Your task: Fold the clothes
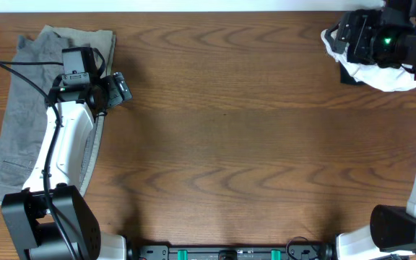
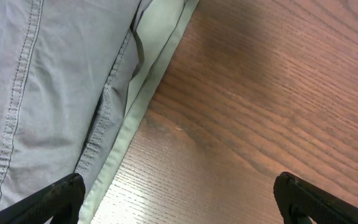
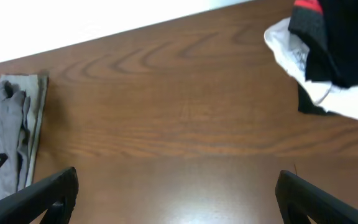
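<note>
Overhead, we see the clothes [image 1: 381, 76] heaped at the tabletop's [image 1: 230, 123] far right corner. Left wrist: left end effector [image 2: 179, 190] wide open, empty, over a grey garment's [image 2: 48, 87] edge. Right wrist: right end effector [image 3: 178, 183] equally open, empty; grabbing the black leggings [image 3: 340, 50] may drag white cloth [image 3: 288, 50] along.

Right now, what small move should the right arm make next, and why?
Probably ease the open right claw toward the black garment with the red band, bunched with white cloth at the far right corner, and close on it. A grey garment already lies flat on the left; that one is crumpled.
</note>
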### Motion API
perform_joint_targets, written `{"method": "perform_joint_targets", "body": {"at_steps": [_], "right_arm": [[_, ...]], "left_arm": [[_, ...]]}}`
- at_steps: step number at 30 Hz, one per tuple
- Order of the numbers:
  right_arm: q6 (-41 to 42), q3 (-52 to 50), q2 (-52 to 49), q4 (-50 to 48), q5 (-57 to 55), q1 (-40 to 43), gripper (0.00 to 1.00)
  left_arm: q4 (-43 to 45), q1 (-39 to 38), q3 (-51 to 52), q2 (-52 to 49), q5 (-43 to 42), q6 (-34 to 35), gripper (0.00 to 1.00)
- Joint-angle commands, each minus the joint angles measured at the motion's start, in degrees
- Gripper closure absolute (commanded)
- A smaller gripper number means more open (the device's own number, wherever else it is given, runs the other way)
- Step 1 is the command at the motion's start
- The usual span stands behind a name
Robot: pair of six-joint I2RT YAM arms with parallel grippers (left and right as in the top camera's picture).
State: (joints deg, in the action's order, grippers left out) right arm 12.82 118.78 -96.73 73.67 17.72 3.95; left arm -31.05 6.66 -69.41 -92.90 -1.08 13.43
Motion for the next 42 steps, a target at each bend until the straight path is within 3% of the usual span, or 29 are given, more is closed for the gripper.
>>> {"method": "perform_joint_targets", "body": {"at_steps": [1,5,11,14,19,31,37,42], "right_arm": [[-1.9,0.0,0.0,1.6,-0.6,-0.4,0.01],[-14.0,-0.2,-0.7,2.3,-1.7,-0.5,0.01],[-28.5,-7.1,5.4,-9.1,-1.6,-3.0,0.01],[-28.7,-16.3,12.5,-17.2,-1.6,-3.2,0.01],[-28.8,-40.1,29.2,-33.1,-3.7,-2.4,0.01],[-28.5,-88.5,61.7,-59.0,-3.7,-0.9,0.01],[-27.5,-103.8,72.7,-67.5,-4.3,-2.3,0.01],[-27.5,-111.2,81.4,-69.0,-5.7,-2.5,0.01]], "left_arm": [[0.0,0.1,0.6,-0.7,0.3,-0.9,0.02],[0.0,0.1,0.6,-0.7,0.3,-0.9,0.02],[0.0,0.1,0.6,-0.7,0.3,-0.9,0.02],[0.0,0.1,0.6,-0.7,0.3,-0.9,0.02],[0.0,0.1,0.6,-0.7,0.3,-0.9,0.02],[0.0,0.1,0.6,-0.7,0.3,-0.9,0.02],[0.0,0.1,0.6,-0.7,0.3,-0.9,0.02],[0.0,0.1,0.6,-0.7,0.3,-0.9,0.02]]}}
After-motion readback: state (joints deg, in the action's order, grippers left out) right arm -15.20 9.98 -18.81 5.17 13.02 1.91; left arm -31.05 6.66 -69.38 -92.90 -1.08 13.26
